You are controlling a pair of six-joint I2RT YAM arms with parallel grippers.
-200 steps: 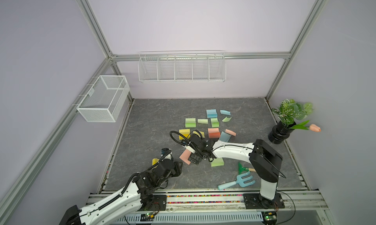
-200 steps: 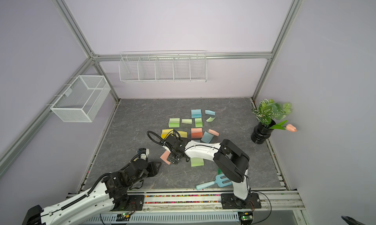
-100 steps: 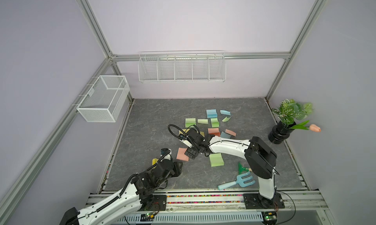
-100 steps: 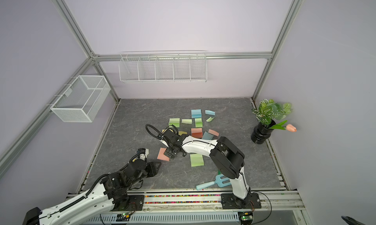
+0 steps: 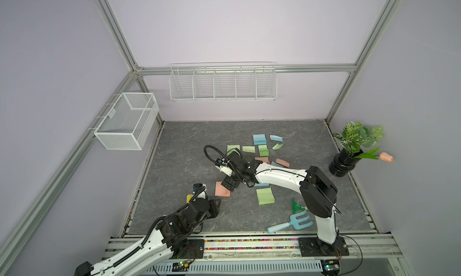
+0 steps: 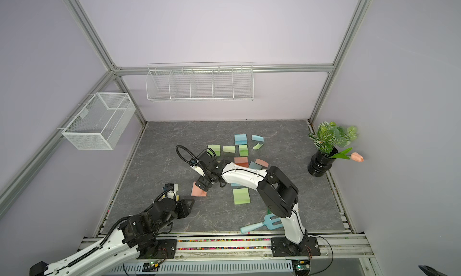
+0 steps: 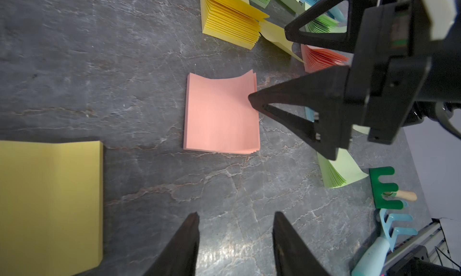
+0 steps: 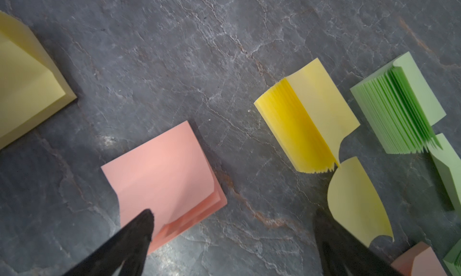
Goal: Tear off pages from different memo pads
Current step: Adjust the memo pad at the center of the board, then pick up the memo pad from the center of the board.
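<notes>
One salmon pad (image 5: 222, 189) lies flat on the table (image 5: 187, 150), near of centre, left of a green pad (image 5: 265, 196), with the right gripper (image 8: 234, 217) spread wide and empty, one fingertip (image 7: 257, 100) at its right edge, and the left gripper (image 7: 235, 214) half-open, holding nothing, just nearer.

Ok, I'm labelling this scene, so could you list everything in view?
memo pads: at least eight, yellow, salmon, blue, green; mid-table, some under the right arm
pages: several loose, same colours; among the far pads
garden fork: one, light blue; near edge
rake: one, green, wooden handle; beside the fork
potted plant: one, black vase, green leaves, pink tulip; right edge
wire rack: one, white; back wall
mesh basket: one, white; left wall
table: one, grey stone-look
left gripper: one, black; open, empty, beside a yellow pad
right gripper: one, black; open wide, a fingertip at the salmon pad's edge
</notes>
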